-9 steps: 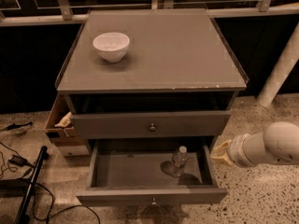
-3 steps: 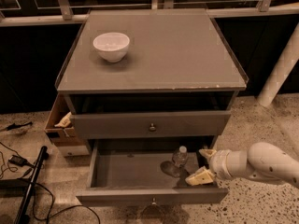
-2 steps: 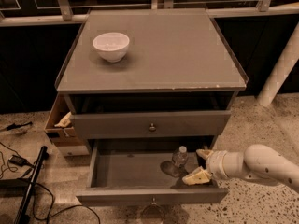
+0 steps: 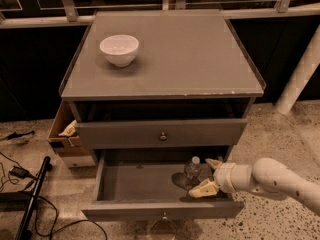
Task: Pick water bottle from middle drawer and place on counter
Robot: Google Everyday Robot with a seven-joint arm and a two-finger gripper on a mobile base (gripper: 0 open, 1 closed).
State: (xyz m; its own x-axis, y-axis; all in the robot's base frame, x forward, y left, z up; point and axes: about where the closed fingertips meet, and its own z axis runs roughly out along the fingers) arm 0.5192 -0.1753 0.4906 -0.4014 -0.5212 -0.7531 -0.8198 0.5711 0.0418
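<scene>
The water bottle (image 4: 193,168), clear with a white cap, stands upright on the floor of the open middle drawer (image 4: 145,186), right of centre. My gripper (image 4: 208,176) reaches in from the right and is open. Its pale fingers (image 4: 202,189) are spread, one just behind the bottle's right side and one in front of it. The bottle stands just left of the gap between them. The counter (image 4: 200,59) is the grey cabinet top above.
A white bowl (image 4: 119,49) sits on the counter's back left. A drawer front with a round knob (image 4: 162,135) is above the open drawer. A cardboard box (image 4: 67,134) stands left of the cabinet. Cables and a black pole (image 4: 30,199) lie on the floor at left.
My arm has moved left from beside the cabinet into the open drawer. The open fingers have come close to the bottle. The bottle has not moved.
</scene>
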